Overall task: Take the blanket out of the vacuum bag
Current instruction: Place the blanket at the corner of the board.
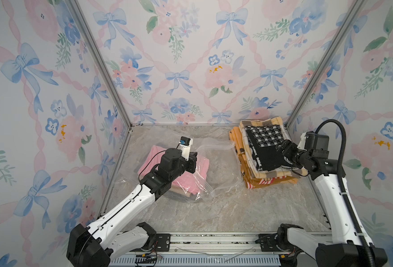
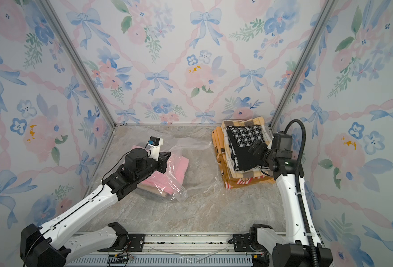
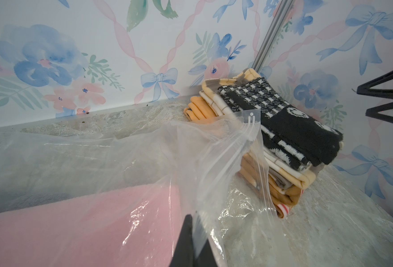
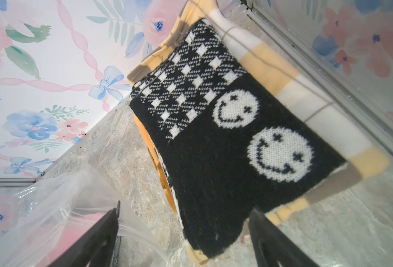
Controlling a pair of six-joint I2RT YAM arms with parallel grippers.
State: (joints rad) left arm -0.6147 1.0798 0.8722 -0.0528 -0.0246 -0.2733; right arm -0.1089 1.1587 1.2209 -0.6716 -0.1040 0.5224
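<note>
The clear, crinkly vacuum bag [image 1: 218, 148] [image 2: 195, 148] lies left of centre on the marble floor, its zip edge [image 3: 251, 129] lifted. Inside it a folded pink blanket [image 1: 188, 182] [image 3: 75, 226] rests on a beige one [image 1: 181, 192]. My left gripper [image 1: 194, 159] [image 3: 195, 242] is above the pink blanket, shut on a fold of the bag's plastic. My right gripper [image 1: 283, 150] [image 4: 184, 240] hangs open just over a black-and-white smiley blanket [image 1: 265, 143] [image 4: 214, 150], which lies on top of the stack at the back right, outside the bag.
The stack [image 1: 271, 180] [image 2: 244, 180] holds a yellow-and-white plaid blanket and orange ones beneath. It sits tight in the back right corner against the metal frame post [image 1: 306, 92]. Floral walls close three sides. A rail [image 1: 214, 245] runs along the front.
</note>
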